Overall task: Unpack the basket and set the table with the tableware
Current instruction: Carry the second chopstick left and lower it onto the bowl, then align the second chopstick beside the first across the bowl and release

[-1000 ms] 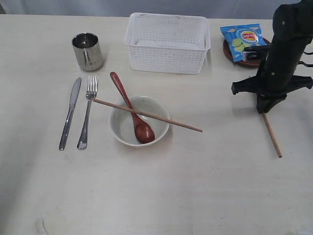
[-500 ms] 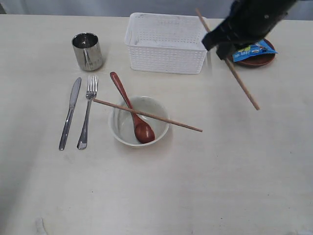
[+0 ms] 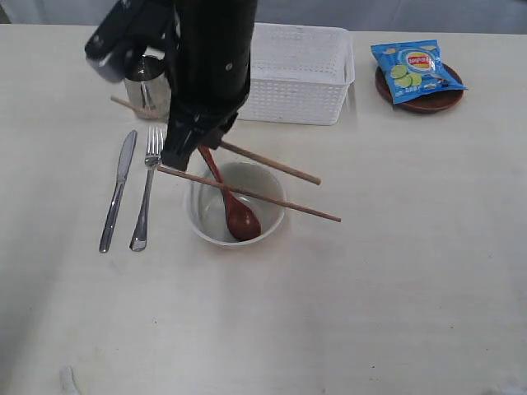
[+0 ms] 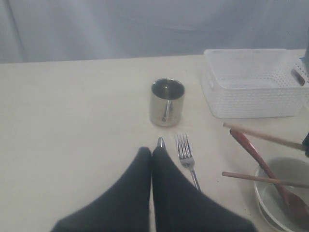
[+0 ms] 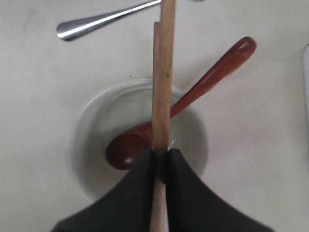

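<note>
My right gripper [image 3: 186,151] [image 5: 161,154] has reached across to the left and is shut on a wooden chopstick [image 3: 272,164] [image 5: 163,87], held just above the pale bowl [image 3: 202,224] [image 5: 94,125]. A second chopstick [image 3: 288,203] lies across the bowl's rim, and the dark red spoon [image 3: 240,218] [image 5: 212,72] rests in the bowl. To its left lie the knife [image 3: 117,193] and fork [image 3: 145,197]. The arm partly hides the steel cup [image 3: 146,89] [image 4: 167,102]. The basket [image 3: 296,74] looks empty. My left gripper [image 4: 152,151] is shut on nothing, held high above the table.
A blue chip bag [image 3: 416,70] lies on the small brown plate [image 3: 428,102] at the back right. The cream table [image 3: 370,313] stretches bare across the front and right. The right arm stands over the area between cup, basket and bowl.
The right arm has swung from the table's right side, past the basket, to above the bowl, carrying the chopstick with it. Nothing else has moved.
</note>
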